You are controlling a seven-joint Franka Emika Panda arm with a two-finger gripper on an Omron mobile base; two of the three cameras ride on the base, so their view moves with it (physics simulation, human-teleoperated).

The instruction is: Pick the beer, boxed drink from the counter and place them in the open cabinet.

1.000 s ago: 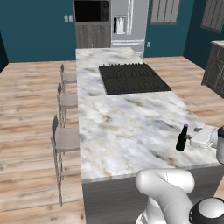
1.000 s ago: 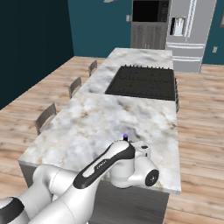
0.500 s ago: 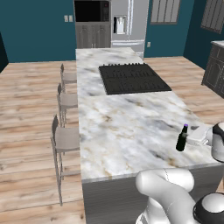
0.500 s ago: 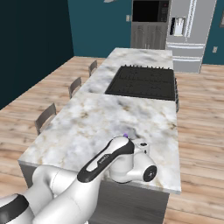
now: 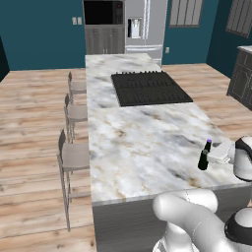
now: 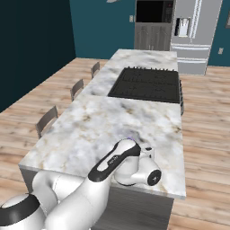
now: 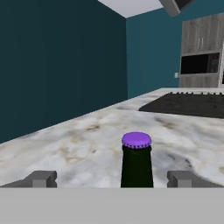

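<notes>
Deep teal walls (image 5: 39, 39) enclose a room with a pale wood plank floor (image 5: 29, 128), three grey stools (image 5: 74, 157) lined along one side of the island, a steel fridge (image 5: 142, 24) at the far wall, and a black built-in oven (image 5: 102, 12) beside it.

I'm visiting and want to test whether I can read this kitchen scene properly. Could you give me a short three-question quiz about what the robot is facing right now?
1. True or false: the beer stands upright on the counter.
2. Multiple choice: in the hand view, where is the bottle relative to the gripper fingertips? A) left of both, B) between them, C) right of both.
3. Fill in: the bottle's cap is coloured ____.

Key:
1. True.
2. B; the jaws stand open on either side of it, not yet closed on it.
3. Purple.
</notes>
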